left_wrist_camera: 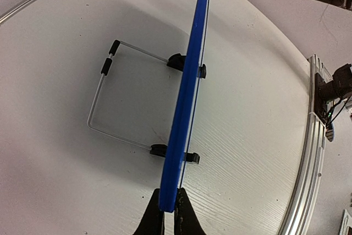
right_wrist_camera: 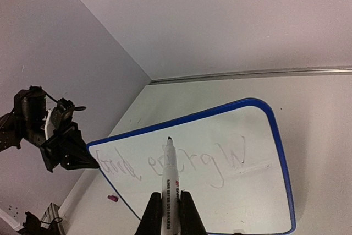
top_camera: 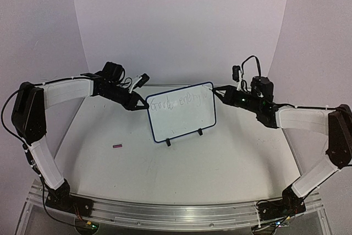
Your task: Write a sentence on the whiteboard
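The whiteboard [top_camera: 184, 118], white with a blue frame, stands tilted on two black feet at mid table. The sentence [top_camera: 181, 102] is one faint line along its top, roughly "Good energy". My left gripper [top_camera: 141, 103] is shut on the board's left edge; in the left wrist view the gripper [left_wrist_camera: 168, 208] pinches the blue frame [left_wrist_camera: 190, 92]. My right gripper [top_camera: 222, 93] is shut on a white marker [right_wrist_camera: 169, 177], uncapped, by the board's upper right corner. In the right wrist view the tip points at the board [right_wrist_camera: 231, 196] near the writing [right_wrist_camera: 220, 160]. I cannot tell whether it touches.
A small red marker cap [top_camera: 117, 146] lies on the table left of the board and shows in the right wrist view [right_wrist_camera: 113, 197]. A wire stand [left_wrist_camera: 98, 100] props the board from behind. A metal rail [top_camera: 165, 213] runs along the near edge.
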### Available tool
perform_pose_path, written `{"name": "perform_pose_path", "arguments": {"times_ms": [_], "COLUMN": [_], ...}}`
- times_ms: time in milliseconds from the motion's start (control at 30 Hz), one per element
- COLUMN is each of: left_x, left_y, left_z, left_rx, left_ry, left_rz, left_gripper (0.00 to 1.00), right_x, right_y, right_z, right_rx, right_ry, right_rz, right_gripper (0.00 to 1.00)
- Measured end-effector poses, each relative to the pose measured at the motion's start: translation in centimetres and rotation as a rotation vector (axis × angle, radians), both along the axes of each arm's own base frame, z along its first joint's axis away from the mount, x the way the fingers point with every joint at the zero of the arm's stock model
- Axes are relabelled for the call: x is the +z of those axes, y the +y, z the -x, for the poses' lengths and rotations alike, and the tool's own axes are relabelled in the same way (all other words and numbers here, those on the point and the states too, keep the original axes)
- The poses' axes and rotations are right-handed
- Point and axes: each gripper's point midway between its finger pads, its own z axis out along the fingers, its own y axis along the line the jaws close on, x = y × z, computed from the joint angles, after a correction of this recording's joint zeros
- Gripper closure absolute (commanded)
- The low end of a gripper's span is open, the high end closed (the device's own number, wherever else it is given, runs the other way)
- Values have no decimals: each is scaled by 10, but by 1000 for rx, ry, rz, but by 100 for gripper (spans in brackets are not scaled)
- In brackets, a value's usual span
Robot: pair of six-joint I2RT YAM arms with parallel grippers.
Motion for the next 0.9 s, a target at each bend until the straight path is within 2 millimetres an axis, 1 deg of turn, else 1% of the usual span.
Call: {"name": "perform_pose_path", "arguments": {"times_ms": [100,300,400,433,600,700,767,900], "left_x": [0,0,0,0,0,0,0,1], "left_y": [0,0,0,0,0,-1,-1,-1], "left_z": [0,0,0,-1,-1,0,0,0], "left_rx": [6,13,14,15,16,16,16,16], "left_ry": [6,11,13,13,15,15,16,15], "left_rz": [0,1,1,2,2,2,2,1], "left_gripper": [100,100,100,100,100,100,100,100], "right_x": [2,-3,-5,-5,-10,-15,-24,-55], "right_y": [2,3,11,20,52,67,79,100], "right_z": [11,32,46,57,86,98,102,106], "right_rx": [45,79,105,130,197,230,245,260], "right_ry": [11,66,78,76,65,67,73,112], "right_rz": [11,61,89,105,140,143,148,181], "right_gripper": [100,100,100,100,100,100,100,100]}}
